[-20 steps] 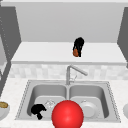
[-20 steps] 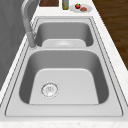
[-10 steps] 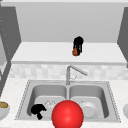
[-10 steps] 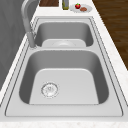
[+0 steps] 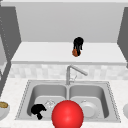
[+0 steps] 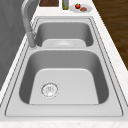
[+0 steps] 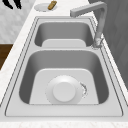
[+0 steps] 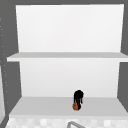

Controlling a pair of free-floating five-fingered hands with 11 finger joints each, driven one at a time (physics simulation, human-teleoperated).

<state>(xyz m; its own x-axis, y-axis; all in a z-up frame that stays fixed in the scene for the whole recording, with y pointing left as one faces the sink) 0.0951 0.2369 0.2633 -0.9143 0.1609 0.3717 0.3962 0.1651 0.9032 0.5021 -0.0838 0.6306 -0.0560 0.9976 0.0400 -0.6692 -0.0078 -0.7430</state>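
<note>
Black right hand (image 5: 78,43) (upper centre, over the shelf (image 5: 45,53)) grips an orange ball (image 5: 75,52); left hand (image 5: 37,110), lower left, is curled, holding nothing.

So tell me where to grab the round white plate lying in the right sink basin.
Take the round white plate by its thin outer rim, coming from above. It lies flat on the basin floor of the steel sink with its raised centre up, so probably only the edge offers a pinch.
</note>
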